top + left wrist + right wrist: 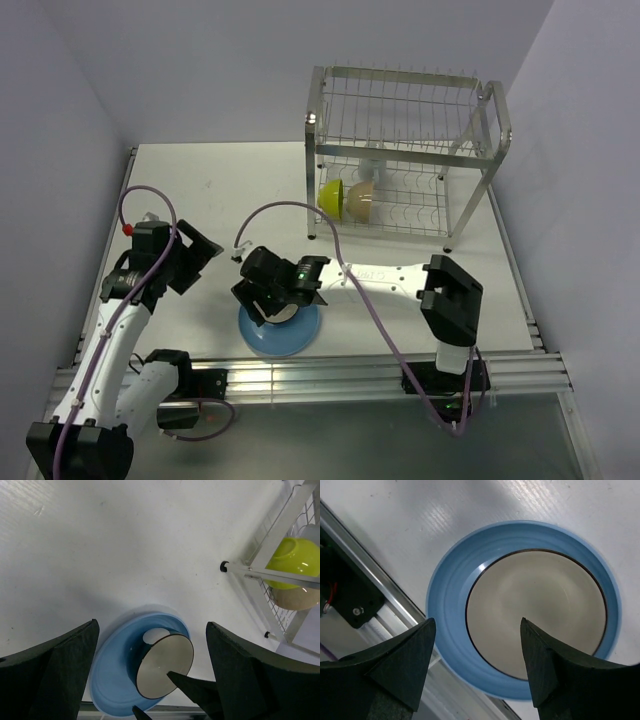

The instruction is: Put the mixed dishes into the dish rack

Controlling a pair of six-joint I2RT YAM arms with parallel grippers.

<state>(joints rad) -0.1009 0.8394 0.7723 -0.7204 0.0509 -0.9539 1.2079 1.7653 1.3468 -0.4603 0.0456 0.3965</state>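
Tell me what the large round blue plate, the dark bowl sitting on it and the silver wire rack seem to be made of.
Large round blue plate: likely glazed ceramic, perhaps hard plastic; smooth, with a bright glint on its inner ring.
Dark bowl with pale inside: probably glazed stoneware; soft sheen, thin dark rim.
Silver wire rack: metal, chrome-like; shiny tubes, thin wires.

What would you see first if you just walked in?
Probably the big blue plate at the near edge of the table, with a dark bowl sitting on it and the right gripper open above. Then the lime-green bowl, beside a cream bowl on the lower shelf of the dish rack, far right.
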